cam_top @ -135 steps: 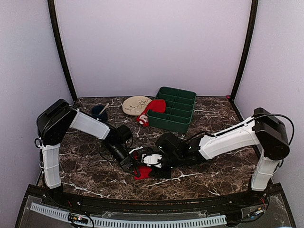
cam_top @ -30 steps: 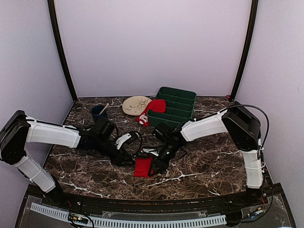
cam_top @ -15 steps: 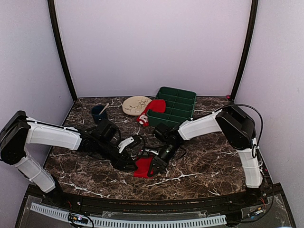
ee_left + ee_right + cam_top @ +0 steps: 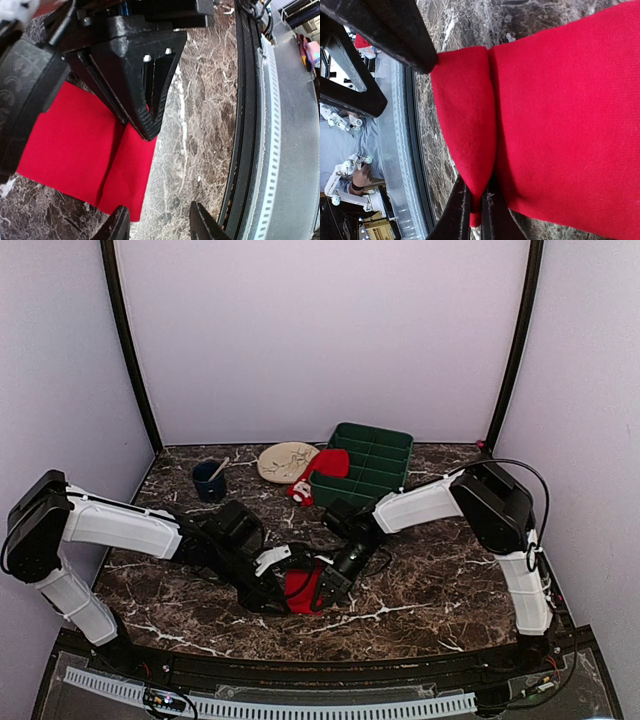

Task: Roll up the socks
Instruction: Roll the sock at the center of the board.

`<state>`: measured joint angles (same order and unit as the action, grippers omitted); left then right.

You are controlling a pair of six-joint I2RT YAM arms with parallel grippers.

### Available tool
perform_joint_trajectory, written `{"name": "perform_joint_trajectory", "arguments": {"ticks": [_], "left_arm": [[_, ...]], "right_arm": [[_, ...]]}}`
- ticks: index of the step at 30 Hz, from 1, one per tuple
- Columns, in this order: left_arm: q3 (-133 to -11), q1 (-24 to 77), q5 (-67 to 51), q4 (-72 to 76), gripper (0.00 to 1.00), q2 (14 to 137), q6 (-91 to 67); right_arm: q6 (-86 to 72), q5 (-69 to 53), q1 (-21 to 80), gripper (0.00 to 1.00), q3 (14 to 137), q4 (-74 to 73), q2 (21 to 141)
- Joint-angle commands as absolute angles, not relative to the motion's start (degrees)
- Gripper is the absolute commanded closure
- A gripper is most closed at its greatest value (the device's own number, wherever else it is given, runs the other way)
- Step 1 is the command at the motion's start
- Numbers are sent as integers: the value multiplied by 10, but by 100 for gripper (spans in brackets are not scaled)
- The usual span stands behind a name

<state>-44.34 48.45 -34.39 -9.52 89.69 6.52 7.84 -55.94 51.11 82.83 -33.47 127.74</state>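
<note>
You are rolling first sock (image 4: 298,586), lying on counter (image 4: 440,590) near front. Right pincer (image 4: 476,202) pinching its folded edge; left pincer (image 4: 157,226) hanging spread, holding nothing. Next, I am guessing: turning fold over, tight. Other sock (image 4: 328,462) waiting by tray (image 4: 355,502)

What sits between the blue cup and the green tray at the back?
In the top view: a cream plate, then a red sock lying against the tray's left edge.

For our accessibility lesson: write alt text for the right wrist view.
A bright red soft fabric sock lies on the dark marble table, a fold of it pinched in the right arm's shut jaws at the bottom. A black left-arm finger touches the fold's far end.
</note>
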Motion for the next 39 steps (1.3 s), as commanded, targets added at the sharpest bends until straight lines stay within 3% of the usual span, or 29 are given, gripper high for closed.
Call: {"name": "perform_joint_trajectory", "arguments": {"ticks": [1,28,39], "left_arm": [[-468,494,-317,-129,57,907,104],[-508,529,-227,-126,57,977,147],[-515,532,-232,-137,76,985,149]], "right_arm": [[83,-575,506,95,844,-349,1291],[94,-587,506,95,853,-369,1302],[94,-585,505,95,858,-374,1306]]}}
